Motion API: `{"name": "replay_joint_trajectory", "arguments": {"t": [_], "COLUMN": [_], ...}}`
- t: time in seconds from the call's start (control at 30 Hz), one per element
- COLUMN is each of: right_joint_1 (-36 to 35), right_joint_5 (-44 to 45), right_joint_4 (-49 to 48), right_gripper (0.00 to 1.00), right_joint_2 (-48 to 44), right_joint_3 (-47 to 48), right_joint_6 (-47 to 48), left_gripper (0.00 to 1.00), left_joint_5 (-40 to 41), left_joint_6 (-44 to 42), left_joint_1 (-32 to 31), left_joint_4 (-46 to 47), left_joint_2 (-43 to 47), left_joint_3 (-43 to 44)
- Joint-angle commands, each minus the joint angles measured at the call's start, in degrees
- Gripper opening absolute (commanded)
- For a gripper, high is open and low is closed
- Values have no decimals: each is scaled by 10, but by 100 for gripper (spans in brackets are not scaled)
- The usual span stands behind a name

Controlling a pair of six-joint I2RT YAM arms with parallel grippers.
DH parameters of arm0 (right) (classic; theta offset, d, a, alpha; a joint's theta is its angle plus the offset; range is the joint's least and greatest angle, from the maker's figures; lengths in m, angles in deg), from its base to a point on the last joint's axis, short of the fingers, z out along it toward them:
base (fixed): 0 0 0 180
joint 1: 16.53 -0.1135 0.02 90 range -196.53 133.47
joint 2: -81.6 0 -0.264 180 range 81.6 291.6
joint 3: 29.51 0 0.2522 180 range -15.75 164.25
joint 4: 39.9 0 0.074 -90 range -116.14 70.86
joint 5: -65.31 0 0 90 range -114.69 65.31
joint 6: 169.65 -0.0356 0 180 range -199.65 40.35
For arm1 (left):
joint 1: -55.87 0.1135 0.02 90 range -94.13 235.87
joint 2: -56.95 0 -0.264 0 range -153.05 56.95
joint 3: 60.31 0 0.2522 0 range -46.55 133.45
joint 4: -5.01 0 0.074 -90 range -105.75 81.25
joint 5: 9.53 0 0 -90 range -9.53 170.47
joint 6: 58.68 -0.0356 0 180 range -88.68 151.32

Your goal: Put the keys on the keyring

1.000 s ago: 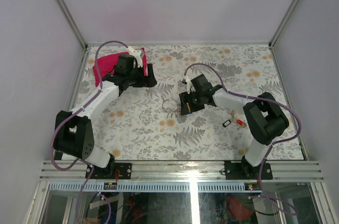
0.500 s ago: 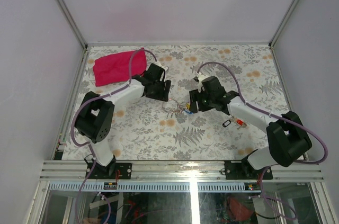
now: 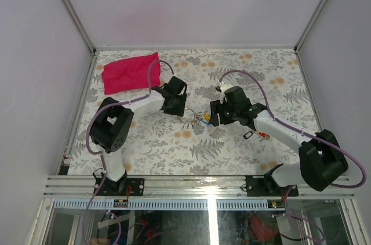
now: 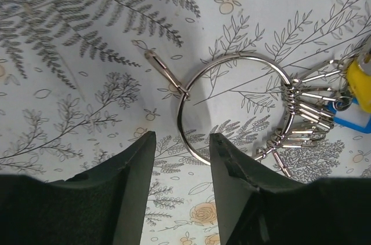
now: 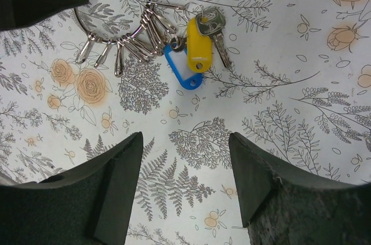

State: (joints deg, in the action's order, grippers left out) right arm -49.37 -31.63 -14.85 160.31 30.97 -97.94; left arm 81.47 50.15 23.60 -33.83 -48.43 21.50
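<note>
I reckon the keyring (image 4: 240,55) lies flat on the tablecloth (image 4: 75,106) between both arms so either can reach it. My left gripper (image 4: 184,138) sits low, jaws partly apart, the ring's near arc in the gap, unpinched. My right gripper (image 5: 185,138) hovers spread wide and empty, just short of the yellow- and blue-tagged keys (image 5: 200,45)

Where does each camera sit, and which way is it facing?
Top external: above and behind the bases, looking down on the floral table; both whole arms show, left pincer and right pincer flanking the keyring.
Left wrist: on the left arm, looking down between its own fingers at the keyring's loop.
Right wrist: on the right arm, looking down between its fingers at the yellow tag and blue tag.
Shared: both wrist views show the keyring and both tags.
</note>
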Motion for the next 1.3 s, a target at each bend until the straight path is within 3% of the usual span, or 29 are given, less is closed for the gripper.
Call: {"name": "replay_joint_trajectory", "arguments": {"t": [0.0, 0.43, 0.8, 1.13, 1.27], "right_joint_1": [4, 4, 4, 4, 4], "right_joint_5": [6, 12, 20, 35, 49], "right_joint_4": [-9, -2, 4, -15, -50], "right_gripper": [67, 67, 68, 68, 72], "right_joint_2": [-27, -33, -40, -67, -107], "right_joint_3": [-3, -7, 0, -16, -37], "right_joint_6": [-3, 1, 1, -1, 16], "left_gripper": [42, 29, 0, 0, 0], "left_joint_5": [21, 46, 60, 58, 61], "left_joint_6": [18, 45, 44, -29, -55], "left_joint_1": [-12, -22, -24, -24, -24], "left_joint_4": [29, 24, 35, 103, 140], "left_joint_2": [-18, -39, -17, 58, 115], "left_joint_3": [-4, -18, -24, -38, -68]}}
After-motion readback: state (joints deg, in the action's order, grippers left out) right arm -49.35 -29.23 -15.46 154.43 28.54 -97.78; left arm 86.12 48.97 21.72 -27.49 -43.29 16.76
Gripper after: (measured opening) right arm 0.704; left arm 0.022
